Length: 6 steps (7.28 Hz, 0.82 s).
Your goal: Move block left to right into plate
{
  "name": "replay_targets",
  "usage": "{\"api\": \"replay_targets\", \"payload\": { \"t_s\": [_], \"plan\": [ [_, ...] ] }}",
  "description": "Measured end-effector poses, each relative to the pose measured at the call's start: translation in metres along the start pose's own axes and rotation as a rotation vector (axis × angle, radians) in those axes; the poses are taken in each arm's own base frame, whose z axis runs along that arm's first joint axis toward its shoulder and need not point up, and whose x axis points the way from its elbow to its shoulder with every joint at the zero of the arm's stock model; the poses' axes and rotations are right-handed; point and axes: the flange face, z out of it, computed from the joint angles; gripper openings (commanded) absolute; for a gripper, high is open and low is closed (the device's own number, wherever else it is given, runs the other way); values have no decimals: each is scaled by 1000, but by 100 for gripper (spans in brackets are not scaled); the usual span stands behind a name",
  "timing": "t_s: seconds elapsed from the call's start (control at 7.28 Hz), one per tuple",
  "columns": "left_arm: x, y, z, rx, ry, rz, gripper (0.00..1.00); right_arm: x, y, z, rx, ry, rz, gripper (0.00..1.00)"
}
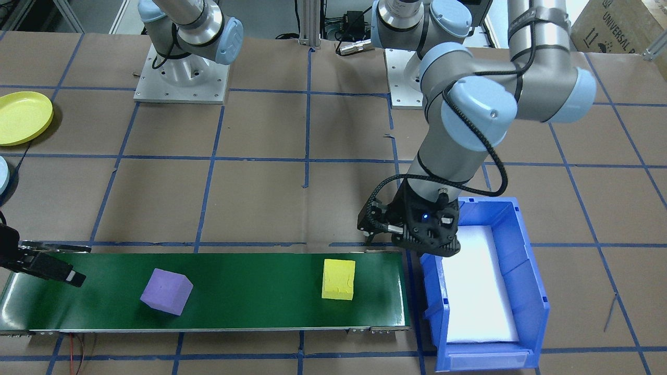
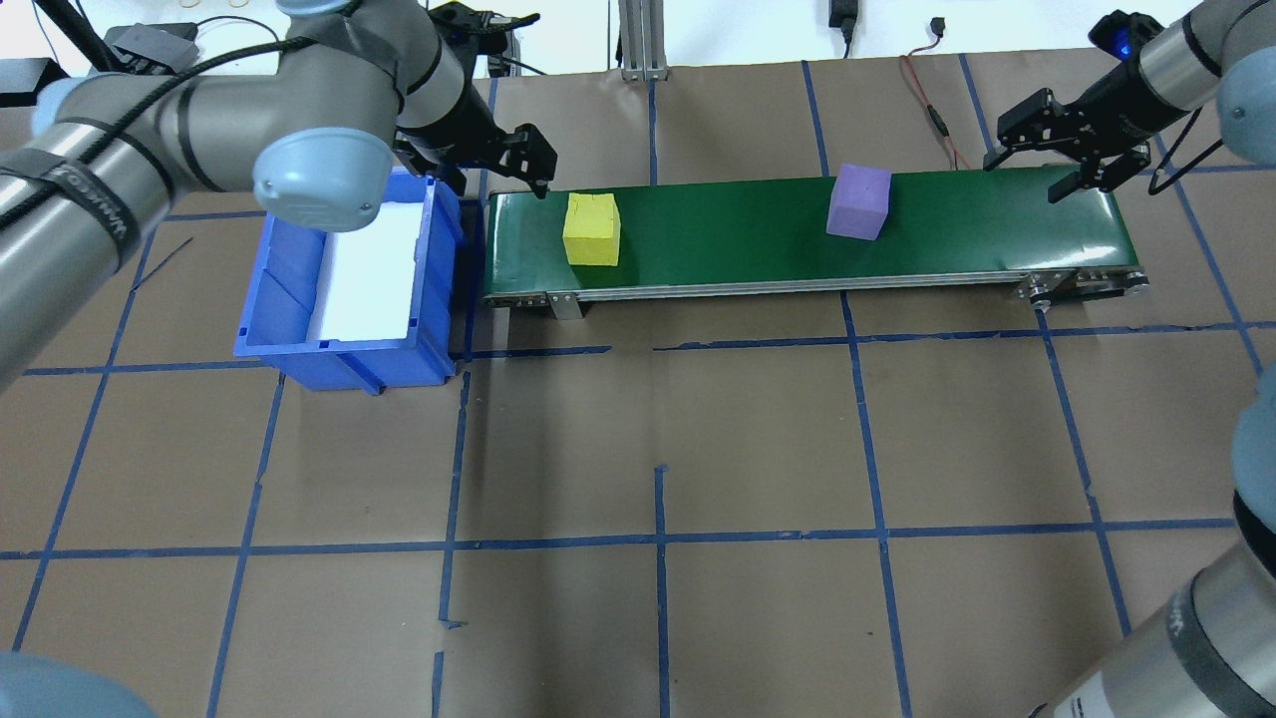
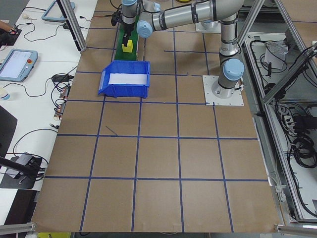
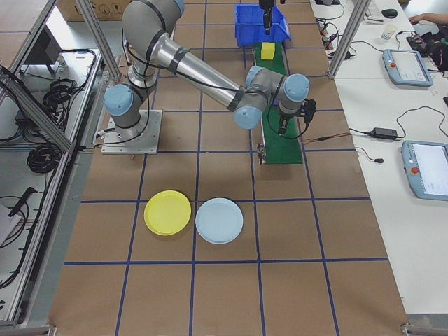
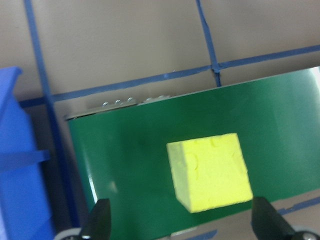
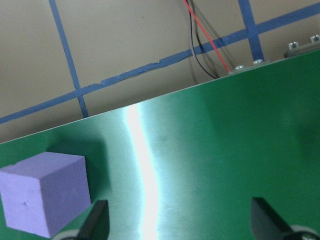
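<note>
sitting on the green belt (image 2: 758, 234), purple block (image 2: 859, 201) — well short of right gripper (image 2: 1065, 168), jaws spread, empty; yellow block (image 2: 591, 229) just beside left gripper (image 2: 522, 165), also spread

Open belt (image 2: 738, 234) between blocks

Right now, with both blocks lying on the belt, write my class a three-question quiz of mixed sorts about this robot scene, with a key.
1. True or false: the yellow block lies nearer the blue bin than the purple block does.
2. Which claw hangs over the belt end beside the bin? A) left claw B) right claw C) neither
3. Fill in: both blocks rest on the green ____.

Key
1. True. The yellow block sits at the bin end of the conveyor belt.
2. A. The left claw is there, open and holding nothing; the right claw, also open, is at the far end.
3. Conveyor belt.
</note>
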Motion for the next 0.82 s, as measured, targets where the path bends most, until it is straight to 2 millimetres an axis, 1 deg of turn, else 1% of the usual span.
{"api": "replay_targets", "payload": {
  "t_s": [0.27,0.41,0.55,0.69,0.82],
  "plan": [
    [-25,37,-72,-51,-42,-63,100,0,0,2,3,-11,-4,100],
    [-36,59,-107,-70,-50,-98,100,0,-1,4,1,-13,-3,100],
    [-51,80,-141,-94,-53,-144,100,1,-1,4,1,-14,-2,100],
    [-69,98,-170,-133,-53,-199,100,1,-1,5,1,-15,-1,100],
    [-82,111,-183,-180,-48,-239,100,0,-1,5,1,-22,1,100]
  ]
}}
